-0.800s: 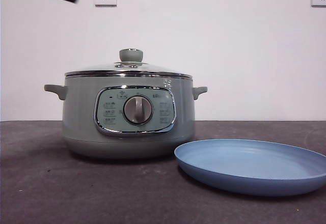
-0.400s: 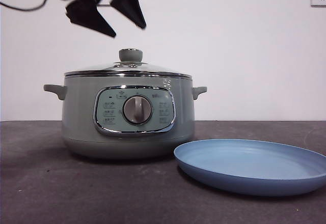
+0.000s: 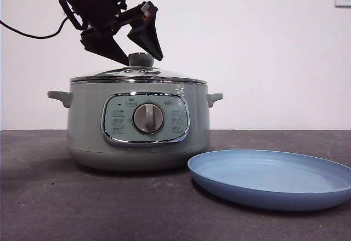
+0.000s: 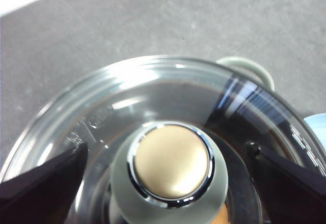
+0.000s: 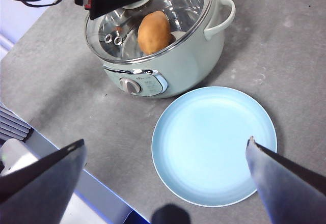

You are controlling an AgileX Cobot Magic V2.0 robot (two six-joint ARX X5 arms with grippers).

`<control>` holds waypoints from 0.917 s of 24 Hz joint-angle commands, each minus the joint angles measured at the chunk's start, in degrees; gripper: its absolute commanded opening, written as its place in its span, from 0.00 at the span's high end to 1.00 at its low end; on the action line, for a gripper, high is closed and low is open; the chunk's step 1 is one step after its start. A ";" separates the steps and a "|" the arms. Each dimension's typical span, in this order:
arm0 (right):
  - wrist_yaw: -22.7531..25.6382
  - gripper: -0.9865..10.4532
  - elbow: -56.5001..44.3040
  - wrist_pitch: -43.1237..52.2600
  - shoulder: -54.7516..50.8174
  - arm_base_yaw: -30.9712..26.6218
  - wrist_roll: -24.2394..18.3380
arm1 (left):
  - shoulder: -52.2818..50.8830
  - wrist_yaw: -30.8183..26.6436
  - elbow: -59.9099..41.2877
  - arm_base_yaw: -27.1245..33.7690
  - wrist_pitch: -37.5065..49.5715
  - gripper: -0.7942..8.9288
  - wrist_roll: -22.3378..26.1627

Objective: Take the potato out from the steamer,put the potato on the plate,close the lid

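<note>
Currently, your left gripper [image 3: 134, 52] sits upper left in the front view, jaws spread either side of the lid [image 3: 138, 74] knob, gripping nothing. The potato [image 5: 154, 32] lies inside the covered steamer [image 3: 138, 123]; the plate [image 3: 271, 178] lies lower right. Your right gripper [image 5: 165, 155] hangs parted above the plate.

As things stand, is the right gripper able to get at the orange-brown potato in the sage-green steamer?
Probably not: the glass lid is on the steamer, covering the potato, and the open right gripper hangs over the blue plate.
</note>
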 commanded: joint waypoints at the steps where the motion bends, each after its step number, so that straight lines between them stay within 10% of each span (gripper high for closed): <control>1: 0.00 0.34 0.04 0.26 0.00 0.13 0.39 | 0.68 -0.15 -0.02 -0.59 0.15 0.39 0.39; 8: 0.17 0.34 0.04 0.26 0.00 0.13 0.39 | 0.66 -0.13 -0.02 -0.96 -0.55 0.93 -0.04; 22: 0.15 0.34 0.04 0.37 0.74 0.13 1.51 | -5.09 -0.44 -0.02 -0.76 -0.09 0.93 -1.36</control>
